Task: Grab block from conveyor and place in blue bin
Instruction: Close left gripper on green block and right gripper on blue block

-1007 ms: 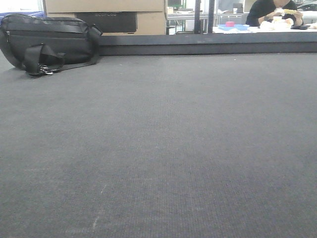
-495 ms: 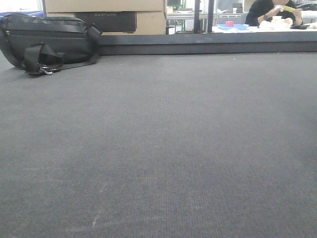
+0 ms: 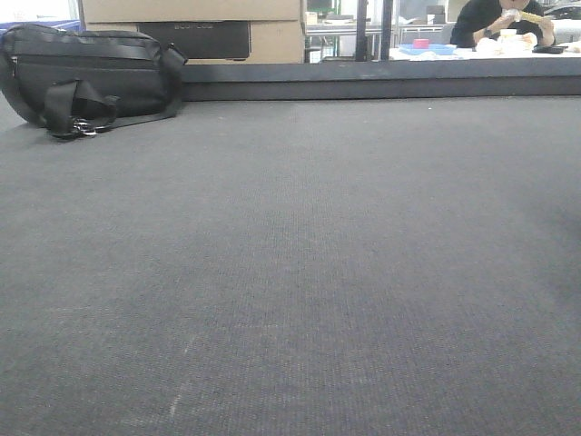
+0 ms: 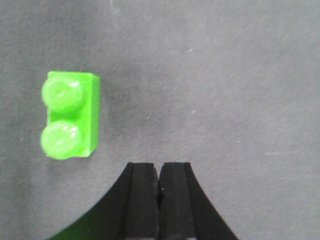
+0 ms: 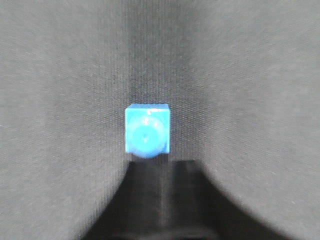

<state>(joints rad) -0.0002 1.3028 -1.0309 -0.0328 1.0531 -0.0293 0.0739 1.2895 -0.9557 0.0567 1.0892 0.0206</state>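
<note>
No change, no grasp yet on dark grey woven conveyor [image 3: 290,272].
Closed, empty: left gripper [image 4: 159,169] right of green two-stud block [image 4: 70,116], right gripper [image 5: 165,166] near blue one-stud block [image 5: 147,134].

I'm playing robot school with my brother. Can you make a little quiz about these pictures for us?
1. True or false: the green block near the left end effector has three studs on top.
2. What lies just beyond the right end effector? A) a red ball B) a blue block C) a spoon
3. In the front view, what sits at the far left of the conveyor?
Key: 1 false, it has two studs. 2 B. 3 a black bag.
</note>
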